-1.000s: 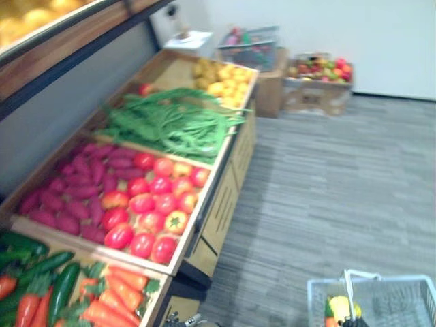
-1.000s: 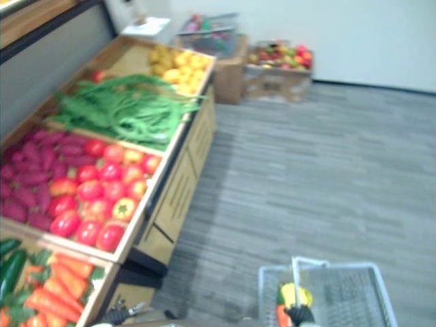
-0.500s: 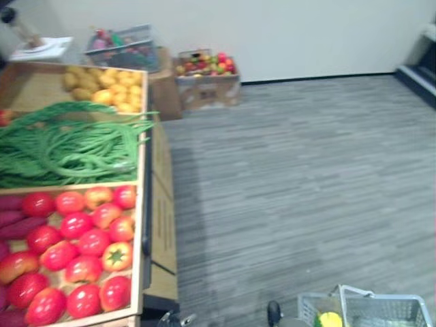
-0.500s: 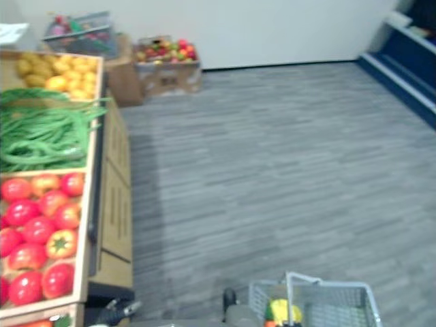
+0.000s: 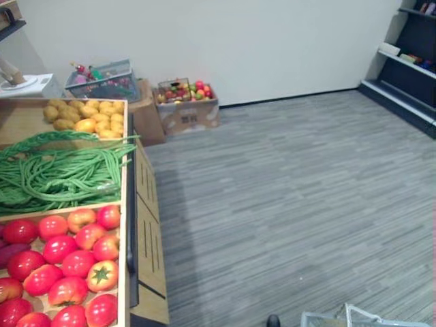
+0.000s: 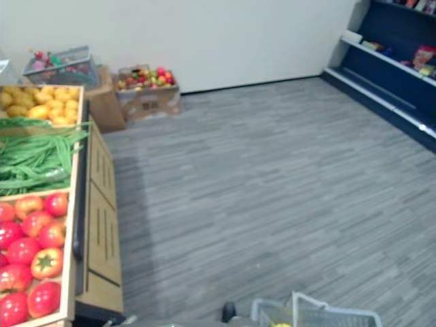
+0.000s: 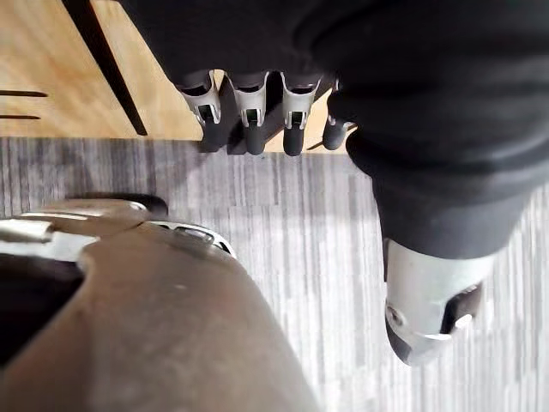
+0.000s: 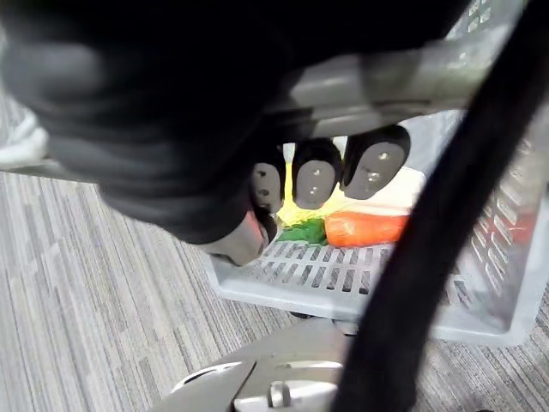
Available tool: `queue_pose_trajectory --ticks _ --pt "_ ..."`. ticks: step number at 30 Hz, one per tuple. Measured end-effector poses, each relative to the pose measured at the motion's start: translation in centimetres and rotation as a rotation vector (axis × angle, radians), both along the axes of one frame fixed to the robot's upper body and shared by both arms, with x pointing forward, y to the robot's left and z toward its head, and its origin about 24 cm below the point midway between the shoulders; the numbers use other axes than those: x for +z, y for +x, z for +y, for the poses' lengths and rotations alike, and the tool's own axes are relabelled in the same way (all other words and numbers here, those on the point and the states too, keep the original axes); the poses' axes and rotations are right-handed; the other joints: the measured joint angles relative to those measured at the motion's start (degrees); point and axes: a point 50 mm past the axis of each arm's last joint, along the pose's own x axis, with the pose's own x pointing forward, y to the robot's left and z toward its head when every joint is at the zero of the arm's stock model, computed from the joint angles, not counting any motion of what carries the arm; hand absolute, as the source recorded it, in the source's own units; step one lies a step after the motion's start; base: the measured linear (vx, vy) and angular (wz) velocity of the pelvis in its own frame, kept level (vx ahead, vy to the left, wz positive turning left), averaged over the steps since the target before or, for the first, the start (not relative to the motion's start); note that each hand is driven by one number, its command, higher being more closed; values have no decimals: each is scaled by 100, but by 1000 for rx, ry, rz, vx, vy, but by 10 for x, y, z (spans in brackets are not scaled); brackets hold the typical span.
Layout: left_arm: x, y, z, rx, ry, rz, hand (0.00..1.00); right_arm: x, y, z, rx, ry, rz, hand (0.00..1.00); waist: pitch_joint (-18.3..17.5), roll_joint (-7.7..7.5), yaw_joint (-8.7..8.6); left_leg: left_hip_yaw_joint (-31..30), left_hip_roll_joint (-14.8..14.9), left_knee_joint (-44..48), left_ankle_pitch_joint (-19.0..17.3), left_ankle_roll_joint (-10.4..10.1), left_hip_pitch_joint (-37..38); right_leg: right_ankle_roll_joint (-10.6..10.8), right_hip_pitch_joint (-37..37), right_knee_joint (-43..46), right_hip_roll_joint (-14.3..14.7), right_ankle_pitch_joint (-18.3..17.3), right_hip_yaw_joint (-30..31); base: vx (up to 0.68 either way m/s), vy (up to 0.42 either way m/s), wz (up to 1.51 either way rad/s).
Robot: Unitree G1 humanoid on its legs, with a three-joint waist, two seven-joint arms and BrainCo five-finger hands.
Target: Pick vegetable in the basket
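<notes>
My right hand is shut on the grey handle of a light grey plastic basket, which hangs over the floor. Inside it lie an orange carrot, something yellow and a green piece. The basket's rim peeks in at the lower right of the eye views. Beside the wooden stand, my left hand hangs with relaxed fingers and holds nothing. On the stand lie red tomatoes, long green beans and yellow potatoes.
The wooden stand's side panel runs along the left. A cardboard box of mixed fruit and a wire basket on another box stand by the back wall. Dark blue shelves line the right. Grey floor stretches between.
The camera has swung right: the stand has slid to the left edge, cucumbers and carrots on it dropped out of view, and the basket sits lower. My right hand still holds the basket.
</notes>
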Motion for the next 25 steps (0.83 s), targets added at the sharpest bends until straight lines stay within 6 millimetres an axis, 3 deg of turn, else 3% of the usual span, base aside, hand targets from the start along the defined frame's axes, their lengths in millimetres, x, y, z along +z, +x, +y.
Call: queue_pose_trajectory --ticks 5,6,19,25 --pt "0 9 -6 29 -42 -52 0 0 1 2 -42 1 -21 100 71 92 22 -275 -87 -170 169 18 -71 -63 114 -190 -55 5 -368 47 -6 26" --pt "0 30 -12 54 -67 -83 0 5 26 -9 -158 -56 -134 100 472 211 -8 -647 -426 -993 693 66 205 -11 267 -236 -379 13 -825 10 8 17" --pt "-3 25 -16 118 -115 -57 0 3 21 -3 -147 -39 -110 100 406 232 12 -796 -399 -1309 820 71 377 -39 424 -236 -404 35 -1109 25 15 9" --pt "-4 21 -16 130 -152 -42 0 1 21 5 -112 -37 -93 100 301 120 11 -773 -424 -1351 820 72 462 -24 472 -237 -420 28 -1097 12 35 -1"
